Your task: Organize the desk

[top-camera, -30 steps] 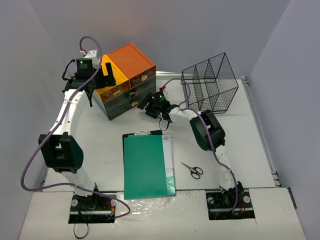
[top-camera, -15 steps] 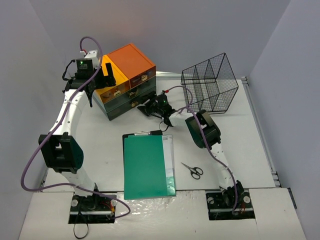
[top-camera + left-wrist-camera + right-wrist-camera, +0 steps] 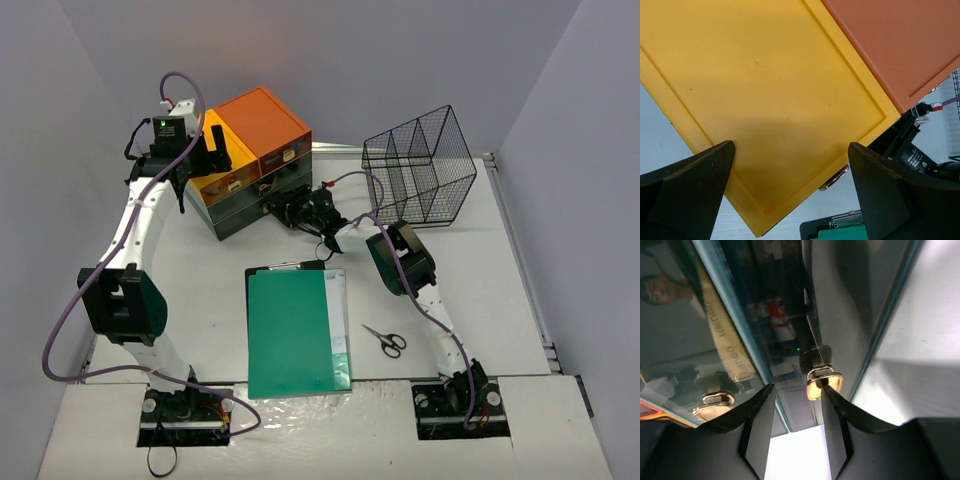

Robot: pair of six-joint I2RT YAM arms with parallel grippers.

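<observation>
The white desk (image 3: 200,270) carries a drawer unit with a yellow top (image 3: 222,160) and an orange top (image 3: 262,118). My left gripper (image 3: 215,150) hangs open and empty above the yellow top (image 3: 765,85), its fingers (image 3: 690,185) wide apart. My right gripper (image 3: 284,210) is at the unit's dark lower drawer front (image 3: 780,315). It is open, with the right fingertip (image 3: 832,410) touching a brass handle (image 3: 823,380). A second brass handle (image 3: 712,404) is to the left. Nothing is between the jaws.
A black clipboard with a green folder (image 3: 297,332) lies in the middle front, also in the left wrist view (image 3: 840,231). Black scissors (image 3: 385,340) lie to its right. A black wire basket (image 3: 420,165) stands at the back right. A metal rail (image 3: 520,260) runs along the right edge.
My right gripper has moved left, from beside the drawer unit up against its lower drawer front. The left arm has not moved.
</observation>
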